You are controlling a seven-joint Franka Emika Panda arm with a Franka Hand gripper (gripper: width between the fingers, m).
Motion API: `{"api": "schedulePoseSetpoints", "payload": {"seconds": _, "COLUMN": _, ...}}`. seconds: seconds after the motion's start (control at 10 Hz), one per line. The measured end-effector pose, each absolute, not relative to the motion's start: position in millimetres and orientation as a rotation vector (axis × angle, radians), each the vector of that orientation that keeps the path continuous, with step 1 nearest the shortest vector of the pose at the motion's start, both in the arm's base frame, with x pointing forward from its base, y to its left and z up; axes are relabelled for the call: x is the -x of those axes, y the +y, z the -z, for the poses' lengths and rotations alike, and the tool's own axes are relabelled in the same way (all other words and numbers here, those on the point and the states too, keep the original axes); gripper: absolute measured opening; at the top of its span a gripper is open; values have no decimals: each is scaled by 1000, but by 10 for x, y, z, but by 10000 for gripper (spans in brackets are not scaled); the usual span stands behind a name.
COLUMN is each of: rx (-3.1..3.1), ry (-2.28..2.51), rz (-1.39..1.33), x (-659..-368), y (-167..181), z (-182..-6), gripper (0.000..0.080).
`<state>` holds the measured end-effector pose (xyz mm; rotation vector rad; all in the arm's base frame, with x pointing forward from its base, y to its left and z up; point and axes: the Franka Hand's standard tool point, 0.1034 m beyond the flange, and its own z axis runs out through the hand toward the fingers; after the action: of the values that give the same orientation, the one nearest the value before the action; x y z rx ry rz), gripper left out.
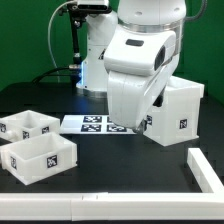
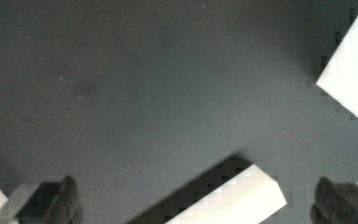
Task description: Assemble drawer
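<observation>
The large white cube shell (image 1: 176, 112) stands at the exterior view's right, with a tag on its front. Two small white trays (image 1: 27, 125) (image 1: 38, 157) sit at the exterior view's left. My gripper (image 1: 143, 120) is low against the shell's left side, mostly hidden by the white hand. In the wrist view my gripper (image 2: 197, 205) is open, with the dark fingertips (image 2: 43, 200) far apart. The end of the front-right white block lies slanted between them, touching neither. White of the shell (image 2: 354, 85) shows at the side.
The marker board (image 1: 92, 124) lies flat between the trays and the shell. A white rail (image 1: 60, 208) runs along the table's front edge and another white block (image 1: 208, 168) stands at the front right. The robot's base is behind.
</observation>
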<state>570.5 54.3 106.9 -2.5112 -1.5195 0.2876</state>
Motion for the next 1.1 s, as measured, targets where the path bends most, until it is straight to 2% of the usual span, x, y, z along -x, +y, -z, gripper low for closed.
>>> {"api": "schedulePoseSetpoints", "payload": {"seconds": 0.5, "rx": 2522, "ry": -1522, "rz": -274, "x": -5703, "y": 553, "z": -1096, "gripper": 650}}
{"api": "schedulePoseSetpoints", "payload": {"seconds": 0.6, "rx": 2543, "ry": -1535, "rz": -240, "x": -5598, "y": 578, "z": -1227, "gripper": 650}}
{"api": "schedulePoseSetpoints", "payload": {"seconds": 0.8, "rx": 2627, "ry": -1501, "rz": -187, "x": -5138, "y": 620, "z": -1518, "gripper": 650}}
{"api": "schedulePoseSetpoints", "payload": {"seconds": 0.9, "rx": 2653, "ry": -1505, "rz": -152, "x": -4951, "y": 666, "z": -1575, "gripper": 650}}
{"api": "schedulePoseSetpoints", "payload": {"seconds": 1.1, "rx": 2660, "ry": -1513, "rz": -129, "x": -4890, "y": 657, "z": -1534, "gripper": 650}}
